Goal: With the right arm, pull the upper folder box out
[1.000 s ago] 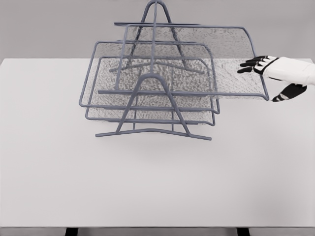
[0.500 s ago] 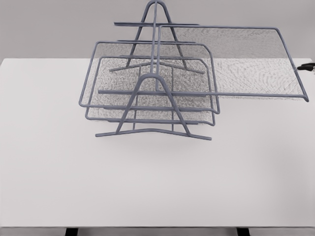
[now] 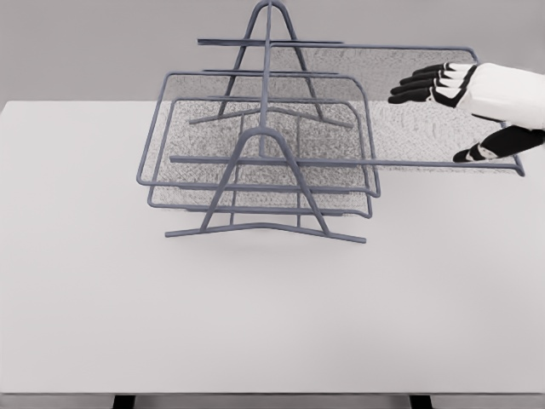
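Note:
A grey wire rack (image 3: pixel 266 226) stands on the white table (image 3: pixel 272 324), left of centre. Its upper mesh folder box (image 3: pixel 383 141) is slid far out to the right, and its right rim reaches almost to the picture's edge. My right hand (image 3: pixel 430 123) comes in from the right and hovers over the box's right end. Its black fingers (image 3: pixel 417 85) are stretched out above the mesh, and the thumb (image 3: pixel 477 152) lies by the front rail. The hand looks open, with nothing clasped. The left arm does not show.
Two more mesh trays sit inside the rack, a middle one (image 3: pixel 162 128) and a lower one (image 3: pixel 183 198). The rack's front foot bar (image 3: pixel 341 236) splays out onto the table. Two black table legs show at the bottom edge.
The upper box slid far to the right with the hand on its right edge. The hand nearly left the view, then came back in over the box, which shifted slightly left.

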Robot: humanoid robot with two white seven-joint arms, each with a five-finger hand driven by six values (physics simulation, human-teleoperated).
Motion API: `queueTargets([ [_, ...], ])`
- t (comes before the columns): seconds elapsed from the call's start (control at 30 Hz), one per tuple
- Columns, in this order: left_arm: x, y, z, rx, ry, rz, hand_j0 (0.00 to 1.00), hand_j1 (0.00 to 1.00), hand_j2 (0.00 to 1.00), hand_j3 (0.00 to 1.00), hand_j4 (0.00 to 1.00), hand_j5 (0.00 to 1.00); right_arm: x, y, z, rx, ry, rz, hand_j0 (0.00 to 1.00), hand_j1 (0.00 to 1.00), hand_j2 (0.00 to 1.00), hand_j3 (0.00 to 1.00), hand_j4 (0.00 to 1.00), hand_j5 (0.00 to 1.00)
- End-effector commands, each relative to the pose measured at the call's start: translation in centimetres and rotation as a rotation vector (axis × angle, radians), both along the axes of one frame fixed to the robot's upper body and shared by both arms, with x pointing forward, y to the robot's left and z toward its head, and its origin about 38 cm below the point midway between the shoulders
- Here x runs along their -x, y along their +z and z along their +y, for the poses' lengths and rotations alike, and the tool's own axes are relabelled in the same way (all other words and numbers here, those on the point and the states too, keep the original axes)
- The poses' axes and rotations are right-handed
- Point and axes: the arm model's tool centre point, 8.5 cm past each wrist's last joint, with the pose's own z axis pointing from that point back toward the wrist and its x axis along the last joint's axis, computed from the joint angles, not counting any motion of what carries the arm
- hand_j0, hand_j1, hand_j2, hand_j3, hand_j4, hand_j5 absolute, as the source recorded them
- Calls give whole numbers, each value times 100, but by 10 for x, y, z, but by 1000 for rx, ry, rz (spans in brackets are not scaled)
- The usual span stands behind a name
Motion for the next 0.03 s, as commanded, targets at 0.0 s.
queueTargets([
  [0.0,0,0,0,0,0,-1,100,100,100,100,100,100,-3,-7,23,-68,56,9,100,100,100,100,100,100],
])
